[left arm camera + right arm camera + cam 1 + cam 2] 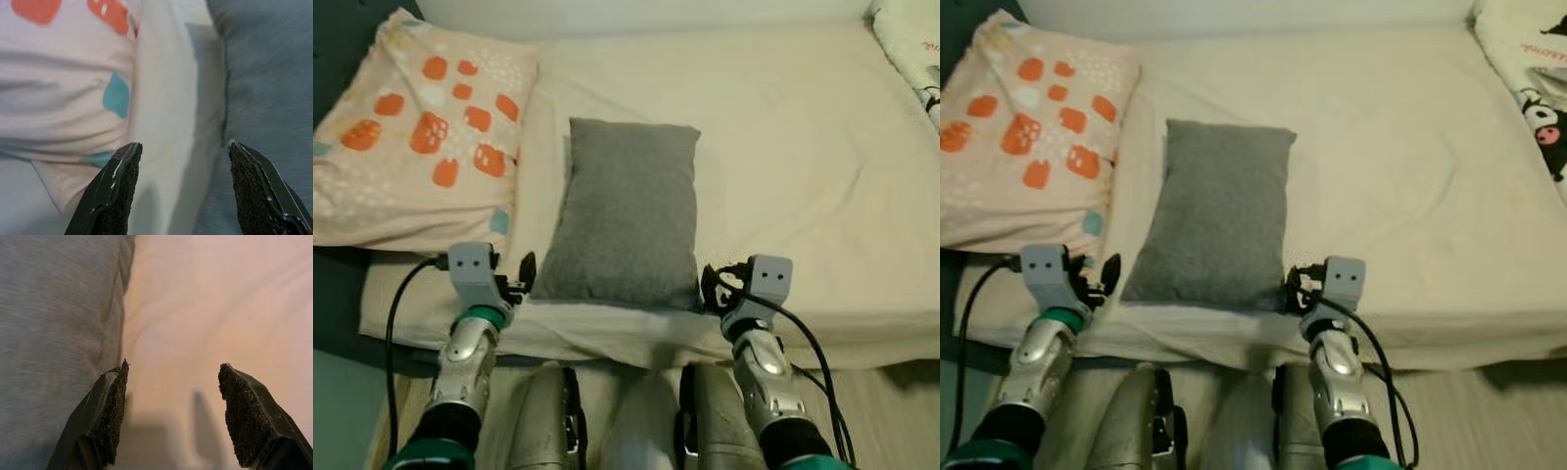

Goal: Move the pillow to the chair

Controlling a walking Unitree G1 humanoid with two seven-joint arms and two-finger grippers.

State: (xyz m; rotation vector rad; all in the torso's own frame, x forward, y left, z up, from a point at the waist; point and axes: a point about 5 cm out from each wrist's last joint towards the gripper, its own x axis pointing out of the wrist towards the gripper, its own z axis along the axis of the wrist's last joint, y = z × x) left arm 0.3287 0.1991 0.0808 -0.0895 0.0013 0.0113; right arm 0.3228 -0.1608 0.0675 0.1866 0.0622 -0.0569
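A grey rectangular pillow (626,211) lies flat on the cream bed (783,147), its near edge close to the bed's front. My left gripper (521,277) is open at the pillow's near left corner, one finger over the pillow's edge (264,88) and the other over the sheet. My right gripper (713,286) is open at the near right corner, with the grey pillow (54,333) beside its one finger (110,411) and bare sheet between the fingers. Neither gripper holds anything.
A large peach pillow with orange patches (411,137) lies on the bed to the left of the grey one. A white printed cushion (1533,78) sits at the far right. My legs (626,421) stand against the bed's front edge.
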